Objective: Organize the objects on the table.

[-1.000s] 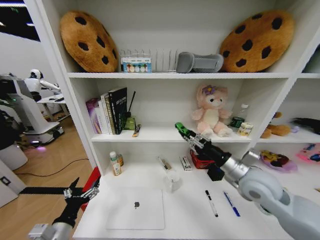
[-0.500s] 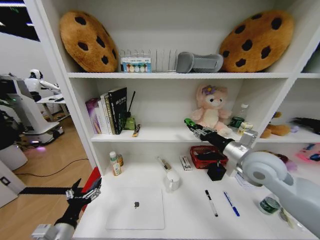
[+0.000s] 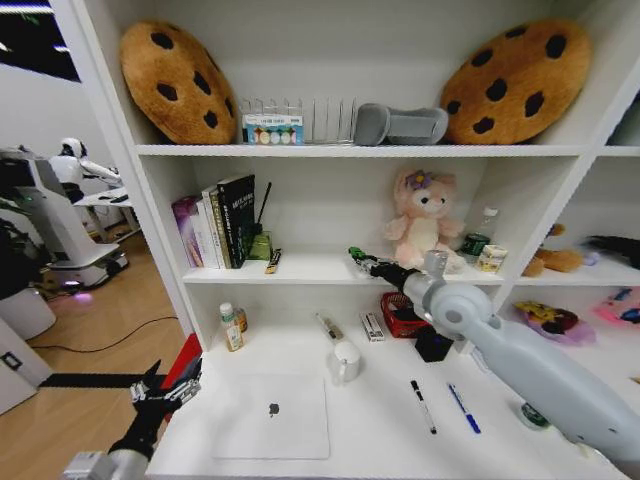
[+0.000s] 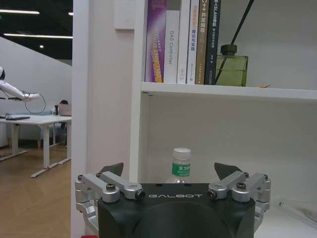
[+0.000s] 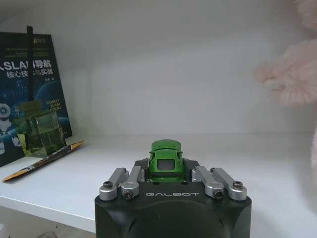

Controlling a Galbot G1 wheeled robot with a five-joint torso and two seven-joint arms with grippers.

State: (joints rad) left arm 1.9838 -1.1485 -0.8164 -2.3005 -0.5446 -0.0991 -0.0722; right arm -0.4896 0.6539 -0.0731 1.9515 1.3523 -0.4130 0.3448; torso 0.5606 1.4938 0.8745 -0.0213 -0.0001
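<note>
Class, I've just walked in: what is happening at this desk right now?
The right gripper is shut on a green toy car and holds it over the middle shelf, beside the pink plush. The left gripper hangs open off the desk's left edge. The laptop, mug and pens lie on the desk.

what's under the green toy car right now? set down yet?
Not clearly. The right gripper is shut on the green toy car, over the white middle shelf between the books and pink plush. The car's underside is hidden by the gripper body, so contact can't be judged.
</note>
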